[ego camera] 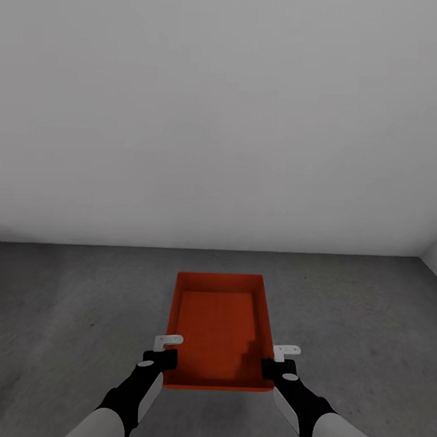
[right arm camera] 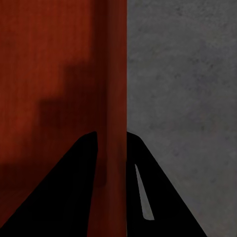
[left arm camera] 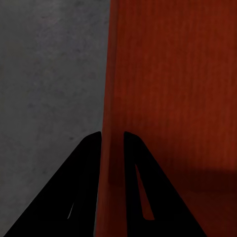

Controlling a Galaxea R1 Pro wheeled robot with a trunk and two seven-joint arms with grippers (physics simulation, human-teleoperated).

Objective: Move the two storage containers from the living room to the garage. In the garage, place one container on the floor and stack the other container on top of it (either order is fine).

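A two-armed robot holds a red-orange storage container (ego camera: 219,329) out in front of itself in the garage, with the grey concrete floor (ego camera: 70,314) beneath it and a plain pale wall (ego camera: 222,118) rising behind. The left pincer (ego camera: 164,350) is clenched on the container's left side wall near the corner closest to the robot. The right pincer (ego camera: 281,360) grips the opposite wall at the matching spot. In each wrist camera a thin red wall runs straight up between two black fingers (left arm camera: 89,182), one finger inside the bin and one outside, which pinches the wall edge-on. On the right side the same arrangement shows, with the wall between the fingers (right arm camera: 86,182) and bare concrete to the outside. The even grip on both sides appears meant to keep the open bin level and square to the robot. The bin is empty, its ribbed bottom carrying a stepped shadow. Whether it is resting on the concrete or held just above it cannot be told from these views. Judging by the setting, this looks like the set-down stage for one of the two containers.
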